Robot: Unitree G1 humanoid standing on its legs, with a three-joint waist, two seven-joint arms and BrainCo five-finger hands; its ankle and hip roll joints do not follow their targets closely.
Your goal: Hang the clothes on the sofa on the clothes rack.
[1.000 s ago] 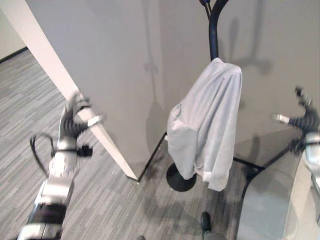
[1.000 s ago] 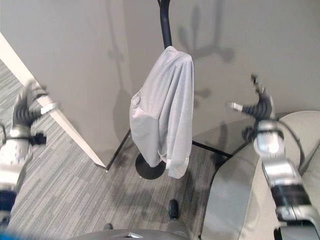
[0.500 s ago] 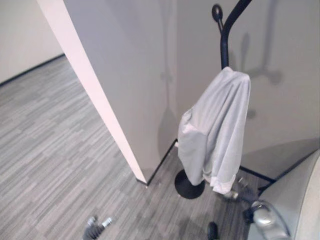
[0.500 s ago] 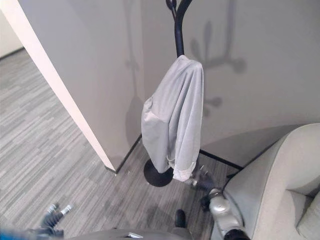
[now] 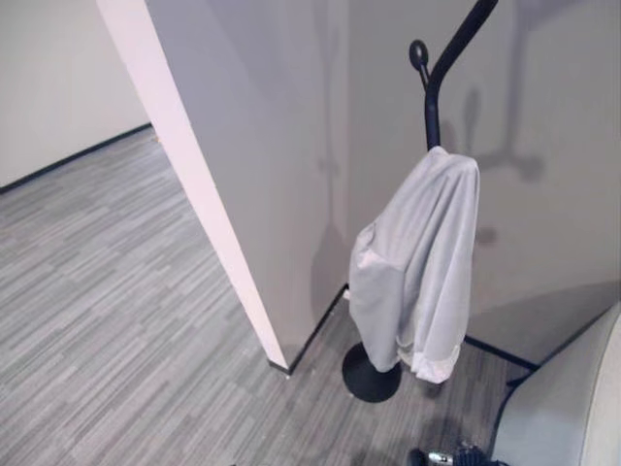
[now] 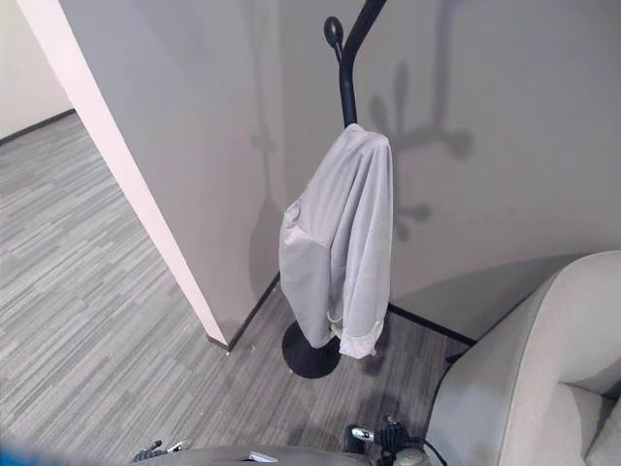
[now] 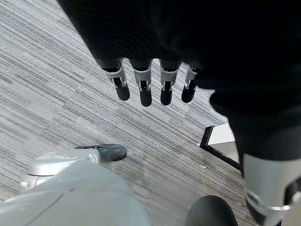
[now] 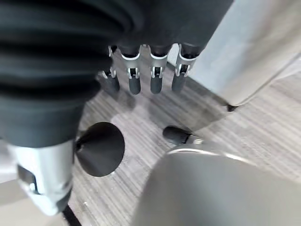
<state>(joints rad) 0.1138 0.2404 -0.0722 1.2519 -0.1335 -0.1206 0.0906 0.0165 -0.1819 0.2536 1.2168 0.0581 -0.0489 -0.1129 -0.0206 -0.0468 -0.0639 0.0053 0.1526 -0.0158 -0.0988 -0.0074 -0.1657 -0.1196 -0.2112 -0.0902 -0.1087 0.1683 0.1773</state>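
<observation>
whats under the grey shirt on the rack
Below the grey shirt the clothes rack's round black base sits on the carpet. The pole between hook and base is covered by the cloth.

shirt (image 5: pixel 417 277) on rack (image 5: pixel 428 107) | wall corner (image 5: pixel 194 184) left | sofa (image 6: pixel 529 379) right

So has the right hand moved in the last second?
Yes. The right hand was raised beside the hanging shirt; it now hangs low, beside the clothes rack base, near the sofa.
</observation>
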